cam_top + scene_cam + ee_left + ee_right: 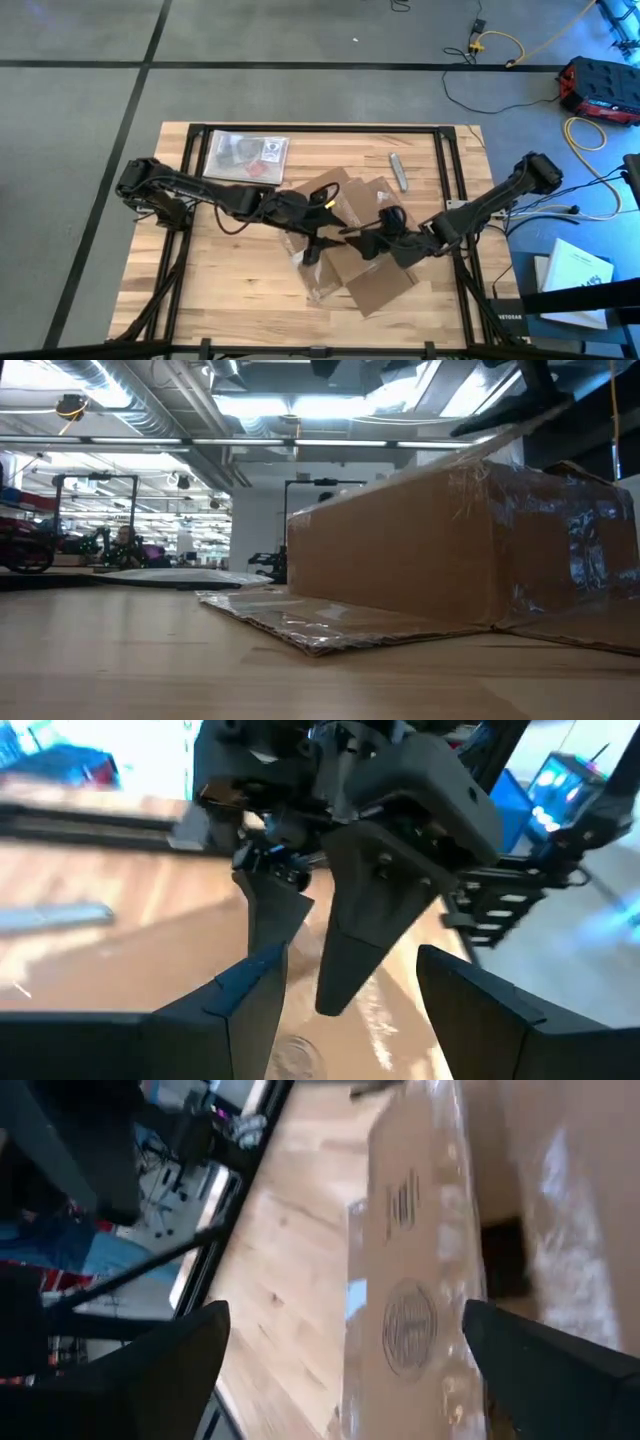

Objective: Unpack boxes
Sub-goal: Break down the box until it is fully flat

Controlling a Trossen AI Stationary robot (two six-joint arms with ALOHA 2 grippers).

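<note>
Wooden table (240,275), taped cardboard box (360,245), round stamp (410,1325)

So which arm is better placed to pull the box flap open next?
Probably the right: the right gripper is open above the box. The left gripper faces the right arm instead.

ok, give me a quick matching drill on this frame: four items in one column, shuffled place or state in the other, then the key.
Items:
1. cardboard box
2. clear plastic bag
3. small grey tool
4. right gripper

Place or state:
A. far side of the table, on the left arm's side
B. open, over the box
C. mid-table, flaps spread, shiny tape on it
D. lying alone on bare wood beyond the box

Pairs: 1-C, 2-A, 3-D, 4-B
</note>
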